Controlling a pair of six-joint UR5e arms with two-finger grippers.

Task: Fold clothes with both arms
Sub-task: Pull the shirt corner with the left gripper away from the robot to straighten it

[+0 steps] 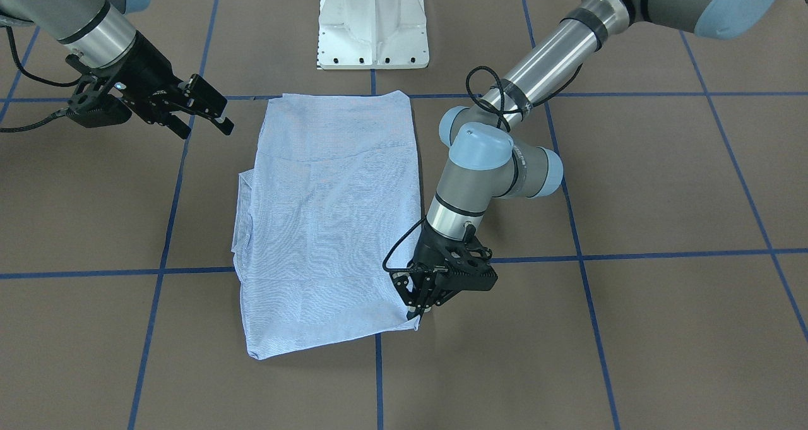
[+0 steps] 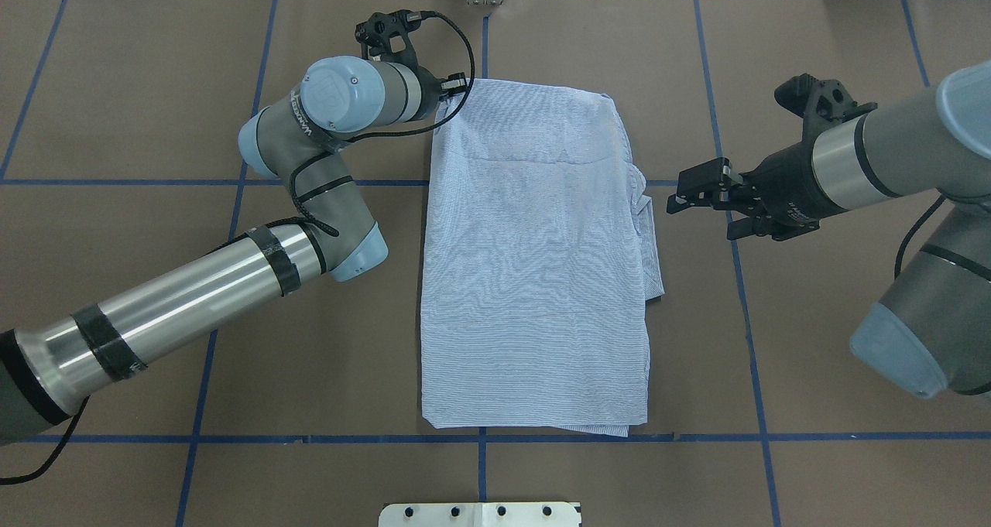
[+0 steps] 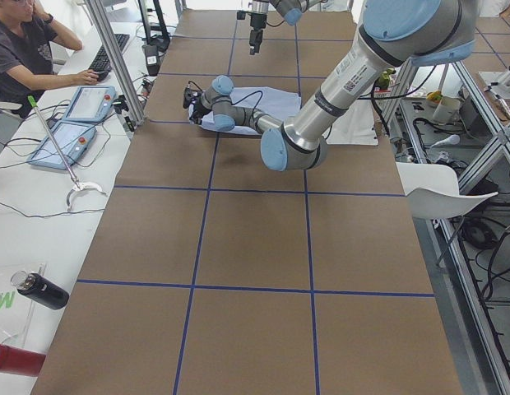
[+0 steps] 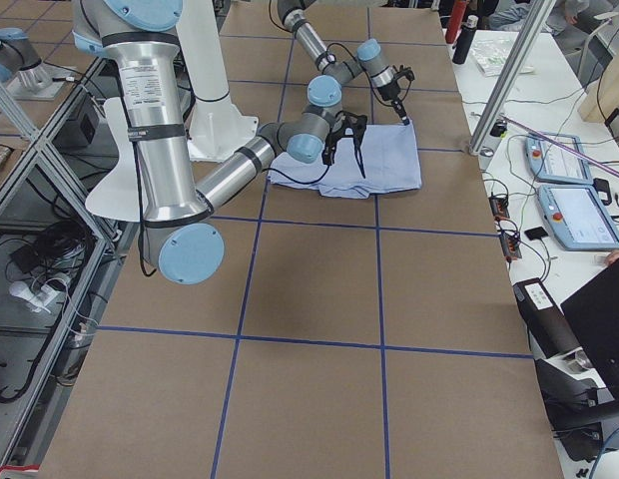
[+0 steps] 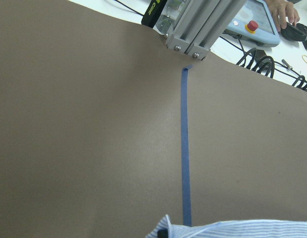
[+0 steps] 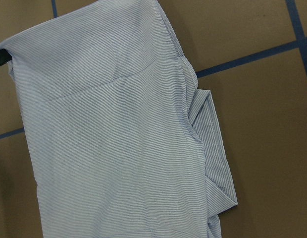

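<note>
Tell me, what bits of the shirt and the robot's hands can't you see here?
- Collar and buttons of the shirt: in no view, folded out of sight.
- The left gripper: in the overhead view, partly hidden behind its own wrist.
- Most of the shirt: in the left wrist view, cut off by the bottom edge.
- Part of the shirt: in the exterior right view, small and covered by the right arm.

Overhead and front cameras looked steeply down from opposite sides, sharing the shirt (image 2: 534, 264). Two end cameras viewed along the table (image 3: 255, 247) from afar. Wrist cameras sat close: left skimming table, right above shirt.
</note>
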